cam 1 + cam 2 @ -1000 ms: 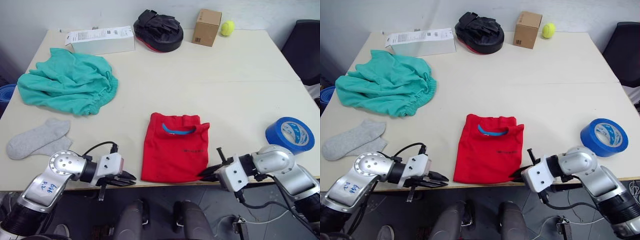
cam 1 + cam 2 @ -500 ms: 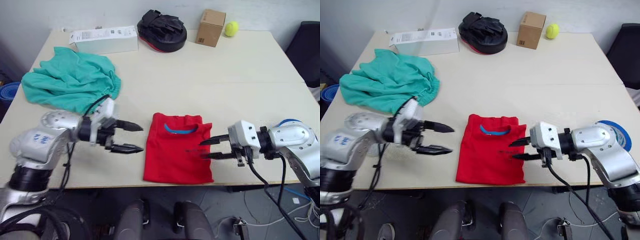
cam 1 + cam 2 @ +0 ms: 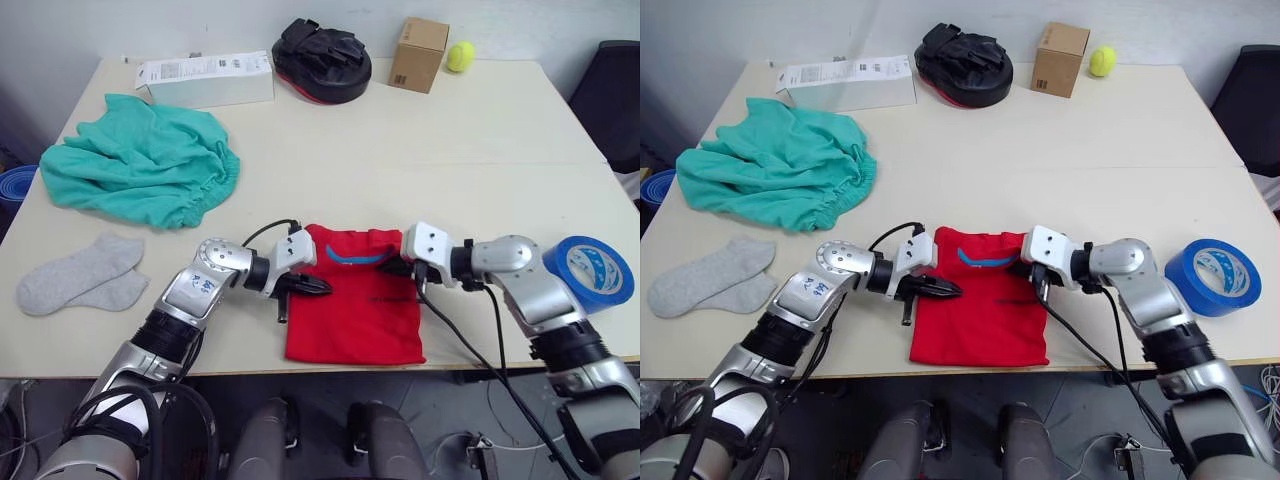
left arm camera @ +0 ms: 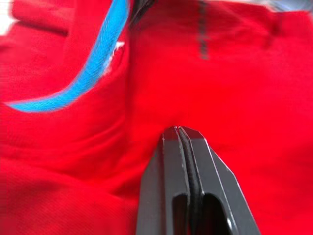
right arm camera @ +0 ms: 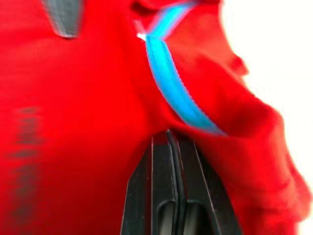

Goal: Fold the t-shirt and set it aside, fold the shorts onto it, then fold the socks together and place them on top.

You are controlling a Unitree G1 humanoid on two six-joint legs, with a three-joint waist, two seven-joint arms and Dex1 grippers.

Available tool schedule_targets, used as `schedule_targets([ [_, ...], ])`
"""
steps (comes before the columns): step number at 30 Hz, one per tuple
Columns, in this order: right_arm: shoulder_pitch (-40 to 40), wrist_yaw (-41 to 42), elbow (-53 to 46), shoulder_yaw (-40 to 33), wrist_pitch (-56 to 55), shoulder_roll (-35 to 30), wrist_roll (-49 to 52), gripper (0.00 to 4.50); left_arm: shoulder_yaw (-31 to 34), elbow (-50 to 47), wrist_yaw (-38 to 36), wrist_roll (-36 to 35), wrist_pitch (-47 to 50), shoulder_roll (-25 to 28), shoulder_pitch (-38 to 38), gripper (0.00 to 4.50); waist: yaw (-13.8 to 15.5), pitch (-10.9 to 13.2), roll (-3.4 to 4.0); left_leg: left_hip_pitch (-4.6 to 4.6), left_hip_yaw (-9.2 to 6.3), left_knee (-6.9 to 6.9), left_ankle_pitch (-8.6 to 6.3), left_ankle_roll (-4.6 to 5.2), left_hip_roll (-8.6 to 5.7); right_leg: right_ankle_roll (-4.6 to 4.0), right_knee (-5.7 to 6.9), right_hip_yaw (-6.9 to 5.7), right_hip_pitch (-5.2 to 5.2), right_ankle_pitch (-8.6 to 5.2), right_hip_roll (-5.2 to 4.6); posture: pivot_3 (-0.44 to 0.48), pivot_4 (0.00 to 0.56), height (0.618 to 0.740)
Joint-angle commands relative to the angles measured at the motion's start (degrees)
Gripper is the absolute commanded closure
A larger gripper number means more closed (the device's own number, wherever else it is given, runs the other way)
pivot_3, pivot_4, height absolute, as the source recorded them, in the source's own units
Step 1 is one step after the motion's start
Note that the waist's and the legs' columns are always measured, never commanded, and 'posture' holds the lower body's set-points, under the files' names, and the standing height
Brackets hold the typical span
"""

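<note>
The red t-shirt lies folded near the table's front edge, its blue neck band facing away from me. My left gripper is shut on the shirt's left edge, just below the collar. At the shirt's upper right corner, my right gripper is shut on the cloth. Both wrist views show closed fingertips meeting creased red fabric beside the blue band. The teal shorts lie bunched at the back left. The grey socks lie overlapped at the front left.
A blue tape roll sits at the right front. Along the far edge stand a white box, a black padded mitt, a cardboard box and a tennis ball. A black chair is beside the table's right side.
Both grippers were open on either side of the shirt half a second ago. They have moved inward and shut on its left edge and upper right corner.
</note>
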Motion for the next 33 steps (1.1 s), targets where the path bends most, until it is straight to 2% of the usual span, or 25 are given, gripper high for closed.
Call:
schedule_targets([
  [1,-3.0,-5.3,5.5,-0.5,-1.8,1.5,-4.7,4.5,1.8,0.7,1.0,1.0,0.1,0.8,1.2,4.47,-0.2,0.0,0.0,0.01,-0.01,0.01,0.0,0.0,0.0,0.0,0.05,0.0,0.0,0.0,0.0,0.0,0.15,0.74],
  [5,-3.9,-9.0,8.5,-0.6,-1.9,2.5,-8.0,4.5,2.7,-1.0,1.0,0.6,0.7,0.8,2.6,4.47,-0.5,0.0,-0.01,0.04,-0.02,0.01,0.01,-0.02,0.0,0.0,0.11,0.0,0.01,0.0,-0.02,0.0,0.15,0.74],
  [8,-3.6,-7.2,6.4,-1.7,-1.1,2.5,-6.3,4.5,3.8,-2.7,1.3,-0.4,1.8,0.3,3.6,4.47,-0.7,0.0,-0.01,0.07,-0.03,0.03,0.02,-0.01,0.0,0.0,0.13,0.0,0.05,0.0,-0.04,0.0,0.15,0.74],
  [13,-1.6,-2.0,-5.2,-5.3,3.4,1.9,1.6,4.5,6.2,-4.5,2.2,-1.7,2.6,0.1,3.6,4.47,-1.0,0.0,-0.01,0.04,-0.04,-0.04,0.03,-0.01,-0.01,0.0,0.14,0.0,0.01,0.0,-0.04,0.0,0.15,0.74],
  [17,4.0,3.7,-18.1,-5.9,9.5,-0.3,7.9,4.5,10.5,-7.1,1.8,-6.8,7.7,-0.4,2.1,4.47,-1.0,0.0,-0.01,0.01,-0.08,-0.11,0.03,-0.02,0.0,0.0,0.14,-0.04,-0.01,0.0,-0.01,0.0,0.15,0.74],
  [19,6.6,4.1,-21.5,-4.7,10.8,-1.5,7.3,4.5,11.3,-8.7,0.7,-9.0,10.0,-0.4,1.5,4.47,-1.0,0.0,-0.01,-0.01,-0.1,-0.1,0.02,-0.01,0.0,0.0,0.13,-0.06,0.02,0.0,-0.02,0.0,0.15,0.74],
  [22,9.6,2.8,-22.5,-2.6,11.2,-2.4,3.9,4.5,9.5,-9.1,-0.1,-7.9,9.7,-0.2,0.9,4.47,-0.8,0.0,-0.01,-0.02,-0.09,-0.06,0.0,0.01,-0.04,0.0,-0.04,-0.07,0.06,0.0,-0.07,0.0,0.15,0.74],
  [26,11.7,2.6,-22.0,-0.6,12.1,-3.3,1.4,4.5,6.5,-4.7,1.5,-3.6,7.1,-1.3,-0.7,4.47,-0.8,0.0,-0.01,-0.02,-0.08,-0.07,0.01,0.01,-0.05,0.0,-0.04,-0.07,0.04,0.0,-0.06,0.0,0.15,0.74],
  [30,13.6,4.0,-21.9,1.3,11.5,-5.2,-0.3,4.5,3.7,5.3,4.7,2.6,2.6,-2.8,-3.9,4.47,-0.8,0.0,-0.02,0.01,-0.08,-0.08,0.0,0.0,-0.04,0.0,-0.01,-0.07,0.04,0.0,-0.04,0.0,0.15,0.74],
  [33,14.3,4.2,-21.7,1.7,10.7,-5.7,-0.8,4.5,5.0,14.3,9.8,5.5,-0.5,-4.8,-7.6,4.47,-0.4,-0.1,-0.11,0.03,-0.09,-0.06,0.0,0.0,-0.04,0.01,0.0,-0.09,0.06,0.0,-0.05,0.0,0.15,0.74],
])
